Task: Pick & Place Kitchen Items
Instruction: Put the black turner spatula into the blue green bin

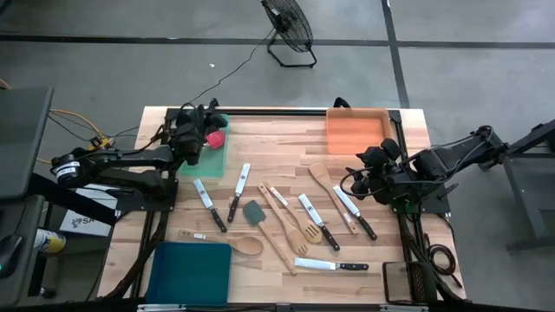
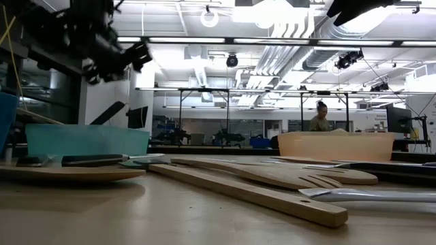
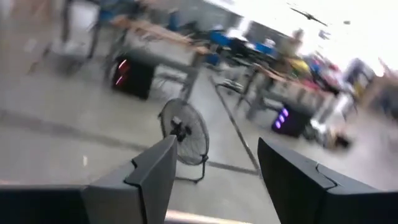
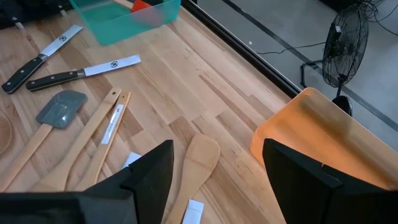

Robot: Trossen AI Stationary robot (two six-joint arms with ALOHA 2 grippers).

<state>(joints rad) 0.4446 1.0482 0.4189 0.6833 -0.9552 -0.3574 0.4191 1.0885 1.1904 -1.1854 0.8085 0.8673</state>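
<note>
Kitchen items lie scattered flat on the wooden table (image 1: 286,143): black-handled knives (image 1: 208,204) (image 1: 317,222) (image 1: 333,265), a grey spatula (image 1: 253,212), wooden turners (image 1: 284,221) and wooden spoons (image 1: 224,240) (image 4: 200,160). A red-headed item (image 1: 215,139) lies in the green tray (image 1: 205,158). My left gripper (image 3: 214,168) hovers open and level over that tray's far end, holding nothing. My right gripper (image 4: 214,180) hangs open above a wooden spoon near the orange tray (image 4: 311,140), tilted down and clear of it.
An orange tray (image 1: 355,130) stands at the far right and a teal tray (image 1: 191,273) at the near left. A floor fan (image 1: 289,30) stands beyond the far edge. A person (image 2: 319,117) is in the room behind. Bare wood shows between the green and orange trays.
</note>
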